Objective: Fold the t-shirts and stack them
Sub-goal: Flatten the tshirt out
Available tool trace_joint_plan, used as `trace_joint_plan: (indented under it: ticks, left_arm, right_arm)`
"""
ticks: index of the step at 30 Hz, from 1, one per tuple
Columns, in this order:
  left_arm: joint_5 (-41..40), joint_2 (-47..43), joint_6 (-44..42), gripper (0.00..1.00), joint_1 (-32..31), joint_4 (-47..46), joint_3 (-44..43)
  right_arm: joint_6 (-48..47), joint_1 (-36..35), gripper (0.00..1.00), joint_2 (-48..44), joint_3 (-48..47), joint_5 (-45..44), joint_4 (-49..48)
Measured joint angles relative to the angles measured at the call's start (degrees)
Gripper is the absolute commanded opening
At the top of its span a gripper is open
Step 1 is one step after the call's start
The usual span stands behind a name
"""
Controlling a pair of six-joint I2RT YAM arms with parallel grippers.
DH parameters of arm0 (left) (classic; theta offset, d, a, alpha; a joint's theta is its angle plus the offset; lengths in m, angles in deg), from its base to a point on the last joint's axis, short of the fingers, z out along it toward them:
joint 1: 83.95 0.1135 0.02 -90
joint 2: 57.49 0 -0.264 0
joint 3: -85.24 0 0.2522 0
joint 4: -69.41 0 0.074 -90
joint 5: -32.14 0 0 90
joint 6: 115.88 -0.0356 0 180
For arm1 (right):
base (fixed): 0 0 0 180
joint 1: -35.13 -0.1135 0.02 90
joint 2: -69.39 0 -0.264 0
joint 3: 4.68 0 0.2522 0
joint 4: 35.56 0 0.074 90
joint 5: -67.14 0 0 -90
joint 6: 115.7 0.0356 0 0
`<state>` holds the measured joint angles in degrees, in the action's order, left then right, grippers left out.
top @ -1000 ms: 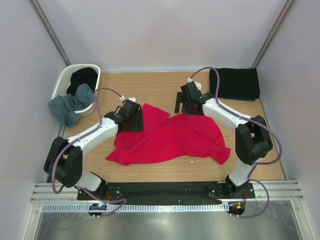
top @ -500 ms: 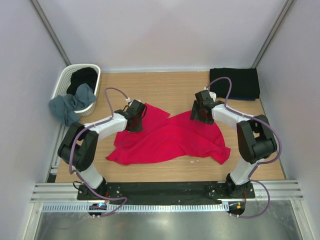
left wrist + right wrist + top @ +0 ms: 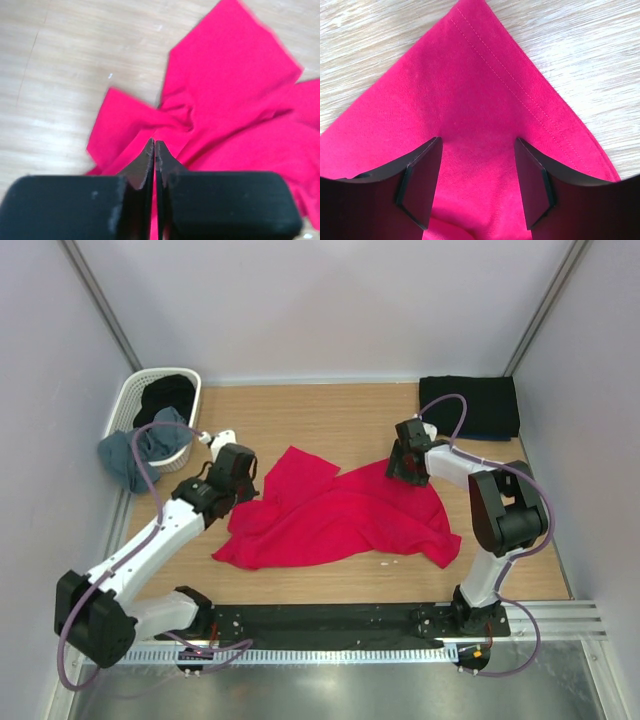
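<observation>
The crimson-red t-shirt [image 3: 340,520] lies crumpled and spread across the middle of the table. My left gripper [image 3: 241,487] is above the shirt's upper-left edge. In the left wrist view its jaws [image 3: 154,142] are shut, with creases of red cloth [image 3: 230,75] below the tips. My right gripper [image 3: 405,471] is on the shirt's far right corner. In the right wrist view it [image 3: 477,145] is open, its fingertips resting on the hemmed red corner [image 3: 485,95]. A folded black t-shirt [image 3: 470,407] lies at the back right.
A white lattice basket [image 3: 128,400] stands at the back left and holds a black shirt [image 3: 168,393]. A grey-blue shirt [image 3: 138,452] hangs over its front rim onto the table. Grey walls close in both sides and the back.
My left gripper closed and rose. My right gripper came down onto the shirt's far corner, and its jaws have narrowed.
</observation>
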<state>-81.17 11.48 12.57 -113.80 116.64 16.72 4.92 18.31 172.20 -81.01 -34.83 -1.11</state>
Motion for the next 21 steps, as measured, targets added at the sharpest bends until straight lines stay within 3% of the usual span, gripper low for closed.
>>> trace_joint_plan:
  ticks: [1,2,3,4,5,10,18,21]
  left_arm:
    - [0.11,-1.81,0.61,0.15,0.07,0.7,1.42]
    - [1.03,-3.41,1.33,0.48,0.26,0.85,3.3]
    - [2.16,-4.57,1.62,0.64,0.35,0.7,5.38]
    - [3.52,-5.33,2.43,0.78,0.35,0.52,7.72]
    - [4.66,-5.6,2.78,0.81,0.35,0.39,9.42]
    - [9.49,-2.23,1.55,0.78,0.35,-1.6,11.96]
    - [11.02,17.81,-5.03,0.7,-1.9,-7.04,-0.28]
    - [10.84,23.69,-6.62,0.59,-2.93,-7.37,-3.1]
  right_arm:
    - [0.0,0.07,0.66,0.0,0.0,0.22,-0.02]
    - [-0.02,0.07,0.66,0.0,0.0,0.55,-0.02]
    - [-0.07,0.07,0.67,-0.02,0.0,0.79,-0.04]
    - [-0.09,0.07,0.67,-0.04,0.0,1.05,-0.07]
    - [-0.09,0.07,0.67,-0.09,0.0,1.29,-0.09]
    - [-0.11,0.07,0.67,-0.31,0.24,2.12,-0.2]
    - [-0.13,0.07,0.67,-0.52,0.55,2.6,-0.57]
    - [-0.15,0.07,0.67,-0.59,0.7,2.64,-0.74]
